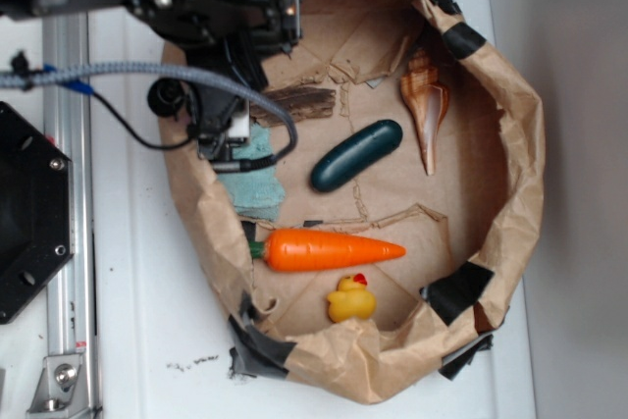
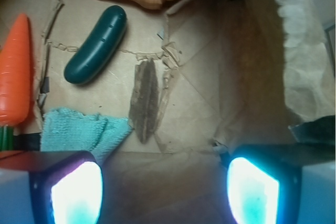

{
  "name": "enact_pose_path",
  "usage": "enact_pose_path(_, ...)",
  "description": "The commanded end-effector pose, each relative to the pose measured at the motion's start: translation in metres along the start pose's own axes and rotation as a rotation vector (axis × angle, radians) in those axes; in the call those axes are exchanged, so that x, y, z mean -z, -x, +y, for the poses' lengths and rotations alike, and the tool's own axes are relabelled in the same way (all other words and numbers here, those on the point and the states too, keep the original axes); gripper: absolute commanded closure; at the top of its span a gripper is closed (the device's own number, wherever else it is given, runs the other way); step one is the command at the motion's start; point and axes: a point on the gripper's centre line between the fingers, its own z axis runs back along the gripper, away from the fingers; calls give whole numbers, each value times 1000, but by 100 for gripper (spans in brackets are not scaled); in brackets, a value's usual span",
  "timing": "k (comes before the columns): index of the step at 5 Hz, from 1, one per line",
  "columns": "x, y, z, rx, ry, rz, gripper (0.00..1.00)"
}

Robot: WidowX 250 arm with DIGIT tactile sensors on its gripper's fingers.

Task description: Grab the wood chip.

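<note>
Brown paper, crumpled and held with black tape, makes the big round paper basin (image 1: 510, 174) in which all the things lie. Above its left part hangs the black robot arm (image 1: 211, 7), and it hides part of the floor in the exterior view. On the floor, from large to small, are the orange toy carrot (image 1: 329, 249), the dark green capsule (image 1: 356, 155), the striped spiral seashell (image 1: 426, 105), a folded teal cloth (image 2: 81, 131), the wood chip (image 2: 145, 99) and the yellow rubber duck (image 1: 350, 299).

The wood chip lies flat on the paper floor, near the upper left of the basin, just beside the cloth and next to a torn paper flap (image 2: 169, 85). The capsule is near it but apart. In the wrist view the chip is ahead of the gripper (image 2: 165, 192) and a little toward the left finger.

The gripper is wide open and holds nothing; its two fingers stand far apart at the bottom of the wrist view.

I judge the chip to be light, stiff and thin, with a rough surface that does not slip easily. Its jagged edges may be brittle, so a hard squeeze could break off splinters. The best hold seems to be across the narrow width at the middle of its length. Because it lies so flat, the fingertips must probably go almost down to the paper, and they could catch the torn flap or the cloth.
</note>
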Motion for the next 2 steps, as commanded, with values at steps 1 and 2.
enact_pose_path(1,18,-7,1,-44,18,4,0)
enact_pose_path(2,23,-14,-11,-42,18,19,0)
